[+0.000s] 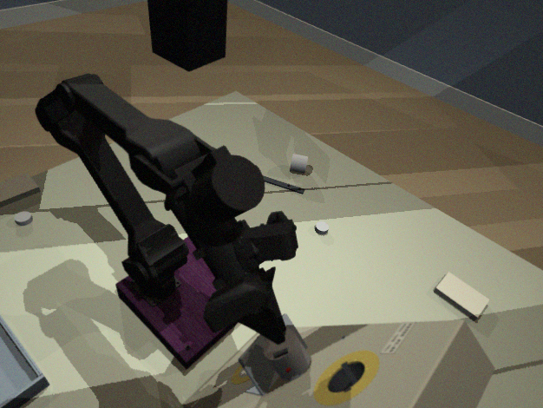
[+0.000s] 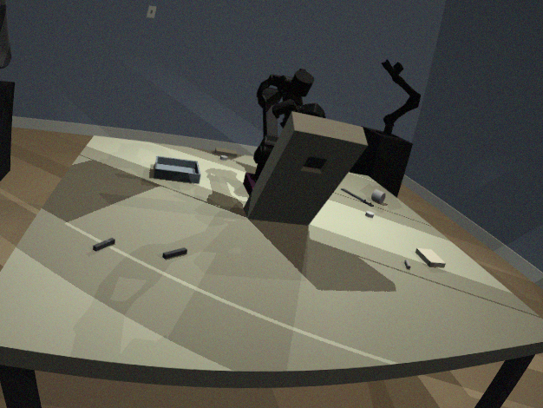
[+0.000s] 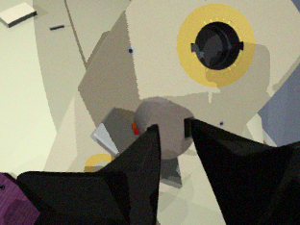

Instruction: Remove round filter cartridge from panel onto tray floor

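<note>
The filter cartridge [image 1: 297, 358] [image 3: 168, 141], a grey round piece with a red mark, is out of the panel [image 1: 421, 351] [image 2: 280, 184] [image 3: 163, 62]. It is tilted at my fingertips, beside a grey plate [image 1: 251, 364] [image 3: 120, 122]. My gripper [image 1: 281, 340] [image 3: 175, 128] is narrowly open; a cartridge slot shows clear of the fingertip, so the fingers no longer grip it firmly. The panel's round opening [image 1: 346, 377] [image 3: 217, 45] is dark and empty inside a yellow ring [image 1: 371, 362] [image 3: 215, 12]. The tray [image 1: 42, 385] [image 2: 175, 176] stands well away. The panel hides the cartridge in the exterior view.
My arm stands on a purple base [image 1: 175, 325] between tray and panel. A white cylinder [image 1: 298, 163] [image 2: 377, 196], a small disc [image 1: 322, 227], a dark bar [image 1: 289, 186] and a pale block [image 1: 461, 294] [image 2: 429, 256] lie on the table.
</note>
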